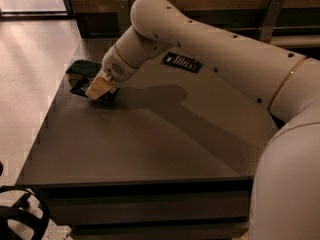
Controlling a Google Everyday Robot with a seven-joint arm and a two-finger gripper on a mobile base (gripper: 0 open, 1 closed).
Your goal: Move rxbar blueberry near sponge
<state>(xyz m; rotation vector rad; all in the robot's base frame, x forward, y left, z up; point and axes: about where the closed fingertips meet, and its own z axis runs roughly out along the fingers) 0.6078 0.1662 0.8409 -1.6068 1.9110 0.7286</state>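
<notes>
The sponge, dark green on top, lies near the table's far left edge. Just in front of it a small dark wrapper, the rxbar blueberry, lies low at the table surface. It sits partly under my gripper, whose tan tip comes down onto its right end. I cannot tell whether the bar rests on the table or is held. The bar is right up against the sponge's front edge.
A flat black bar with white marks lies at the back middle of the grey table. My white arm stretches across from the right. The table's left edge is close to the gripper. A dark wheel shows at the lower left.
</notes>
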